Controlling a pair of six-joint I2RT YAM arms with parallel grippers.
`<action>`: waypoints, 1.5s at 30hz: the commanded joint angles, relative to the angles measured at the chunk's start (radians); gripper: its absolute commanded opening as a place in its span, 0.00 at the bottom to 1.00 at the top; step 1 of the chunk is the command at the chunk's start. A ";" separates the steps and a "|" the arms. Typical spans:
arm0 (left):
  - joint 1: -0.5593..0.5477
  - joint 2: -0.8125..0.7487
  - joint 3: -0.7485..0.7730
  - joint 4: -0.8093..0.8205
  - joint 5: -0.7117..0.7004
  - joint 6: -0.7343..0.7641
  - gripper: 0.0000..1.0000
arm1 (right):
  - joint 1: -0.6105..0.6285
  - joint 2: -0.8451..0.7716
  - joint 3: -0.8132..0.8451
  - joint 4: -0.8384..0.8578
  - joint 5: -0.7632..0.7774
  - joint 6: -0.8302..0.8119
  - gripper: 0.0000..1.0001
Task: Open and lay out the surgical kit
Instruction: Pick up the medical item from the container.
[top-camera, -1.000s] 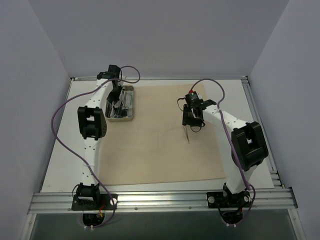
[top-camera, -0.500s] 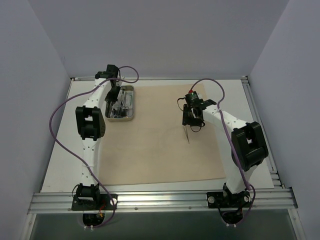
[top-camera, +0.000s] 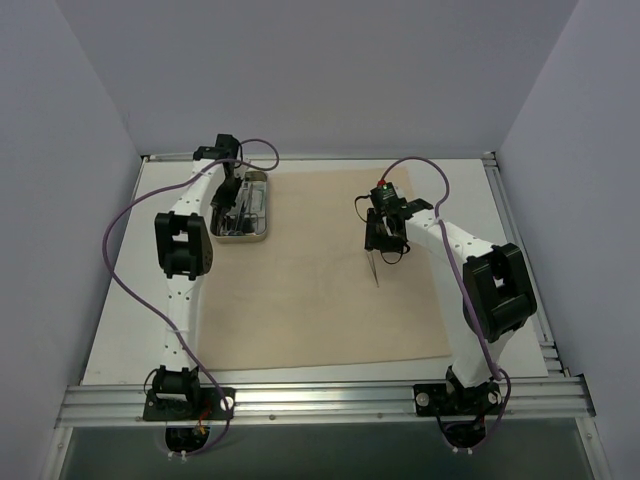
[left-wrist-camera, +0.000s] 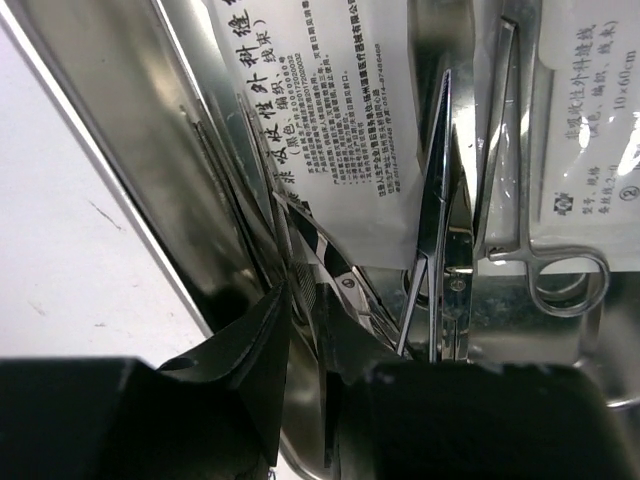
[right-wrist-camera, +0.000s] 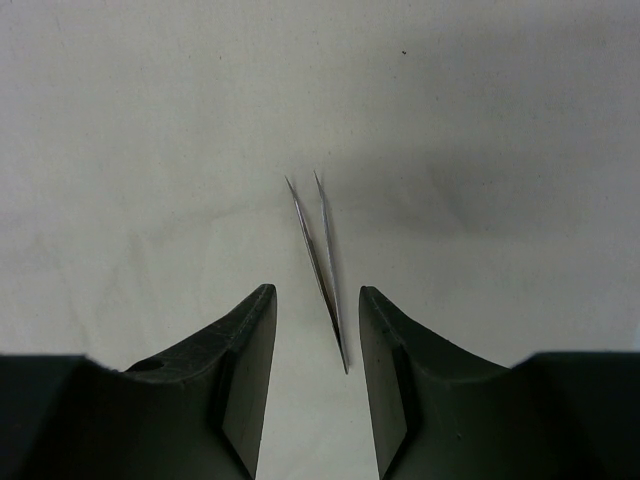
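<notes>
One big beige cloth wrap (top-camera: 320, 310) lies spread flat. Left end effector (left-wrist-camera: 305, 335) is down in the steel tray (top-camera: 265, 215) among packets (left-wrist-camera: 330, 110), fingers (left-wrist-camera: 250, 350) nearly together, can't tell if it's pinching anything. Right end effector (right-wrist-camera: 315, 295) is open, tweezers (right-wrist-camera: 339, 345) lying below its tips.

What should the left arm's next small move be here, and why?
Probably close the left fingers, which sit low in the steel tray with only a narrow gap, and lift slightly whatever they catch. The tray holds scissor-handled instruments and printed packets, while only the tweezers lie out on the cloth, below the open right fingers.
</notes>
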 joint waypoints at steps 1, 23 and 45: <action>0.009 0.026 0.054 -0.019 -0.001 0.015 0.26 | 0.000 -0.043 0.010 -0.030 0.028 0.008 0.35; 0.009 0.031 0.083 -0.033 0.014 -0.028 0.02 | 0.000 -0.043 0.017 -0.028 0.026 0.009 0.35; 0.004 -0.104 0.109 0.002 0.073 -0.096 0.02 | -0.001 -0.064 0.047 -0.042 0.036 0.009 0.35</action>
